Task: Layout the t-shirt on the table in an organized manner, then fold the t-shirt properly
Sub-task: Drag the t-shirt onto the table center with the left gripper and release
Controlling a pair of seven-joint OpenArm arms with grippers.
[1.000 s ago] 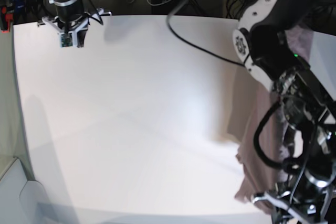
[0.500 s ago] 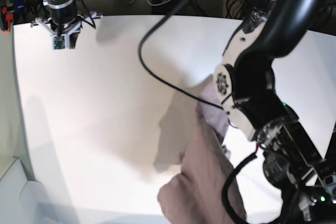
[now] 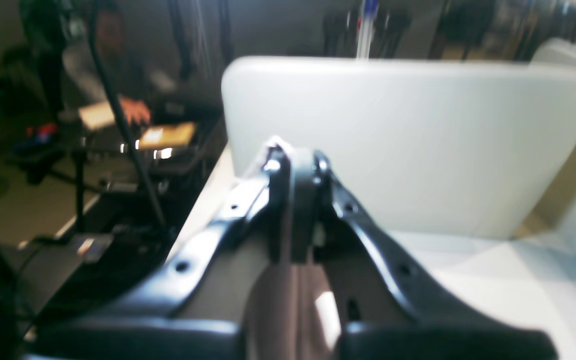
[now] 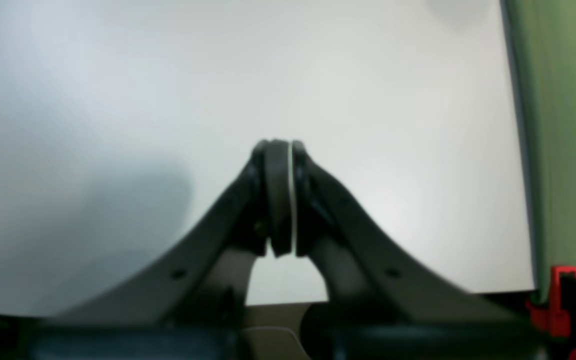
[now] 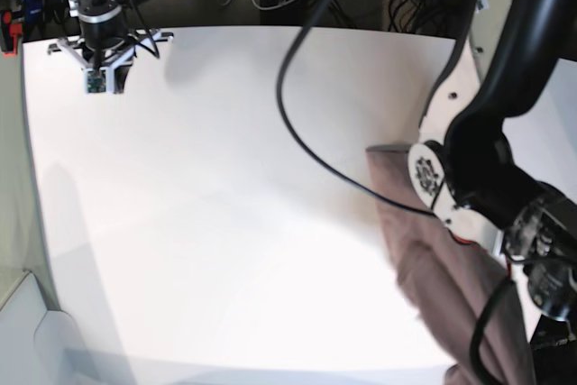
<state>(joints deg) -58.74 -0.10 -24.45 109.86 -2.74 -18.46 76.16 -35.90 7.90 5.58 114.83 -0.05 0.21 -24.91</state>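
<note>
Swung back toward the lower right, the t-shirt [image 5: 442, 286] hangs clenched in the left gripper [image 3: 293, 165]. Laying-out is under way; next, spread it flat on the table [image 5: 225, 205]. Upper left, the right gripper [image 4: 279, 150] is clenched empty.

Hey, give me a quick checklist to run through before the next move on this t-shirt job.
1. Left gripper has cloth: ok, jaws shut on the t-shirt, mauve fabric running down from them in the left wrist view.
2. T-shirt laid out flat: not ok, bunched in a long strip under the left arm at the table edge.
3. Right gripper free: ok, jaws shut, nothing between them, bare table below.
4. Collar and sleeves located: cannot tell, hidden by the arm and folds.
5. Black cable off the cloth: not ok, it hangs across toward the shirt.
</note>
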